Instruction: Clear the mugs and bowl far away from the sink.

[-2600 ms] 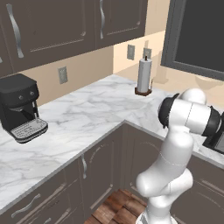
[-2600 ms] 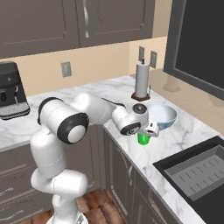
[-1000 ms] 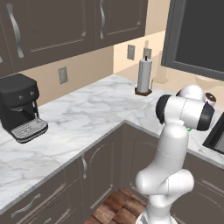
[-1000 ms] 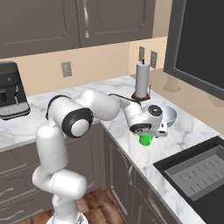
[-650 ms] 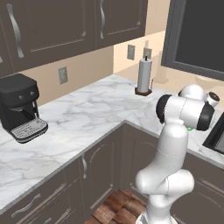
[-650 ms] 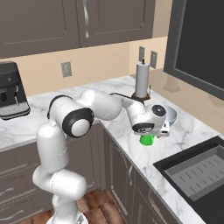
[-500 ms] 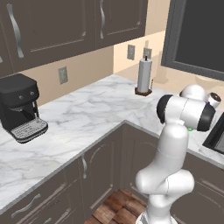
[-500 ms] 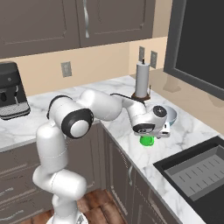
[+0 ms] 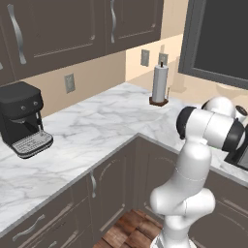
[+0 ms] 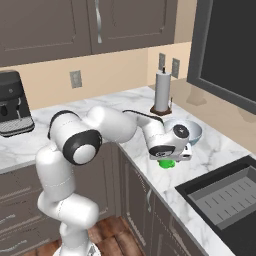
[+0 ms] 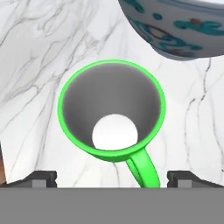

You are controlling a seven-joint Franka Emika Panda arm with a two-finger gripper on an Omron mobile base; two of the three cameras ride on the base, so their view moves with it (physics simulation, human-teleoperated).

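Observation:
A bright green mug (image 11: 111,111) stands upright on the marble counter, its handle (image 11: 142,168) pointing toward the bottom of the hand view. My gripper (image 11: 113,178) hovers right above it and is open, one fingertip (image 11: 41,178) on each side of the mug and touching nothing. From the right base view the hand (image 10: 172,150) hangs low over the green mug (image 10: 167,163). The pale blue-grey bowl (image 10: 189,131) sits just behind it, and its patterned wall (image 11: 175,26) shows close to the mug. The black sink (image 10: 227,200) with its ribbed tray lies to the right.
A paper towel roll (image 10: 161,92) stands behind the bowl near the wall. A black coffee machine (image 9: 22,116) sits far left on the counter. Dark cabinets hang above, and a dark window frame (image 10: 225,55) lines the right wall. Open marble (image 9: 97,126) stretches between the coffee machine and the roll.
The hand has come down closer over the green mug, which has not moved. The jaws stayed wide apart throughout.

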